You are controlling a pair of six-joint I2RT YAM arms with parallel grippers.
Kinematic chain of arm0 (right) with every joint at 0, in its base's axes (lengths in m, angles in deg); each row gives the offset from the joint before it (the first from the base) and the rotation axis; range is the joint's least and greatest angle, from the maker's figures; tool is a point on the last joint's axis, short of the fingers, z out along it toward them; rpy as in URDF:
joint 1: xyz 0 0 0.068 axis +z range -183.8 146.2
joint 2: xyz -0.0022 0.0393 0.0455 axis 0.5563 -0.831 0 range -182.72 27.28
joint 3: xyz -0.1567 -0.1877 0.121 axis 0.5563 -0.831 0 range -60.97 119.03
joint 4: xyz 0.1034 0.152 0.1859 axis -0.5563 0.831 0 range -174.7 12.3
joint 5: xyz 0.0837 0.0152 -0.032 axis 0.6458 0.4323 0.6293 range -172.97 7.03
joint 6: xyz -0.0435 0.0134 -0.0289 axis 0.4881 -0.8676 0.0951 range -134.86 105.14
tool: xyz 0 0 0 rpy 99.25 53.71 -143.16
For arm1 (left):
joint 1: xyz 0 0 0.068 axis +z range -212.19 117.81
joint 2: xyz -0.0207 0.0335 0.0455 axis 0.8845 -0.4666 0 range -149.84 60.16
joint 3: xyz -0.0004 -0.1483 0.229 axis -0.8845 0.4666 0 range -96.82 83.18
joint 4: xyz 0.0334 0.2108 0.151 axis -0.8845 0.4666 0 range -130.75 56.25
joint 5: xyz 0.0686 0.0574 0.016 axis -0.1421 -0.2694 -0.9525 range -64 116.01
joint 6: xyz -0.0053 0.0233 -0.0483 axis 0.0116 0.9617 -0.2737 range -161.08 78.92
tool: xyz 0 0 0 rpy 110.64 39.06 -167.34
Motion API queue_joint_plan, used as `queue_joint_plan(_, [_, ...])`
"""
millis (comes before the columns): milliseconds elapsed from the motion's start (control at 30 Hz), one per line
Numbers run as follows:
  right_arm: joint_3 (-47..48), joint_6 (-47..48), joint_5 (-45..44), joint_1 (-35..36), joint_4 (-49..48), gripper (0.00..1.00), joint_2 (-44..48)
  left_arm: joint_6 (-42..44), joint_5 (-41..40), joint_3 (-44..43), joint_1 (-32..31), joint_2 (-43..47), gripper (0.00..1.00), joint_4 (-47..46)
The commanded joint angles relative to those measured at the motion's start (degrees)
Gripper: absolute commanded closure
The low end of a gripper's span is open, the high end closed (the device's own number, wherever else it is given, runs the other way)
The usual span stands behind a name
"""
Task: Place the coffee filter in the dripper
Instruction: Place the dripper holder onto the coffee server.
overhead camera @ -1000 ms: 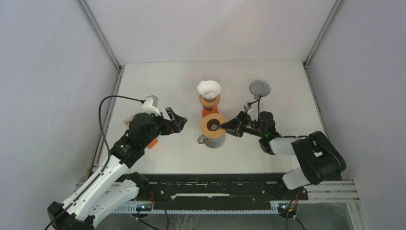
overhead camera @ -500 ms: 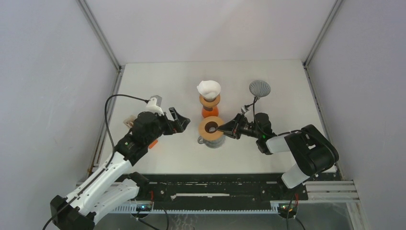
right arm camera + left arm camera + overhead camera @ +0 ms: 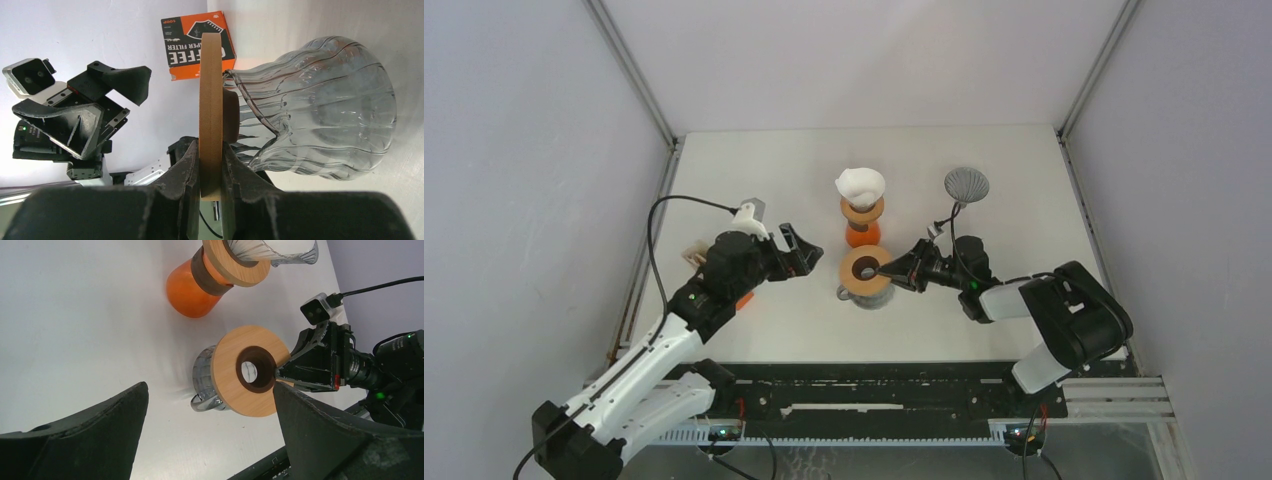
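Observation:
The glass dripper [image 3: 869,292] sits mid-table with its wooden ring [image 3: 866,268] facing up. My right gripper [image 3: 892,267] reaches it from the right and is shut on the ring's rim. In the right wrist view the ring [image 3: 210,100] is clamped edge-on between both fingers, my gripper [image 3: 211,165] below it, and the fluted glass [image 3: 320,120] flares to the right. A white coffee filter [image 3: 860,183] rests in a second wooden-ringed dripper on an orange base [image 3: 861,232] behind. My left gripper [image 3: 799,252] is open to the left of the dripper [image 3: 250,371], its fingers [image 3: 100,430] holding nothing.
An orange coffee-filter box [image 3: 742,299] lies under my left arm and shows in the right wrist view [image 3: 197,45]. A grey fluted piece on a stem [image 3: 966,184] stands at the back right. Grey walls enclose the table on three sides.
My right gripper has come down slightly with the dripper's ring in it. My left gripper has edged forward and right toward the dripper, still open.

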State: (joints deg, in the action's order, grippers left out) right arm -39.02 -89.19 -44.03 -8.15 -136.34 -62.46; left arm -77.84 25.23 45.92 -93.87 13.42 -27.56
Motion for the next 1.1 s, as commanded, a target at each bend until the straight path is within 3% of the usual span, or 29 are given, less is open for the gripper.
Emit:
queue_joint_plan(0, [0.33,3.08,-1.26,0.37,1.34,0.8,3.12,-0.95,1.04,1.11,0.13,0.05,0.01,-2.72])
queue_joint_plan(300, [0.3,7.25,-3.43,0.19,9.59,0.77,8.28,-1.22,1.65,1.13,-0.17,-1.14,0.02,-3.51])
queue_joint_plan(500, [0.92,10.01,-4.92,0.37,15.23,0.66,11.24,-1.22,1.81,0.81,-0.48,-1.92,0.02,-3.68])
queue_joint_plan(1067, [3.26,19.39,-11.96,0.42,33.54,0.54,20.36,-0.77,1.97,-0.05,-0.93,-3.42,0.02,-3.87])
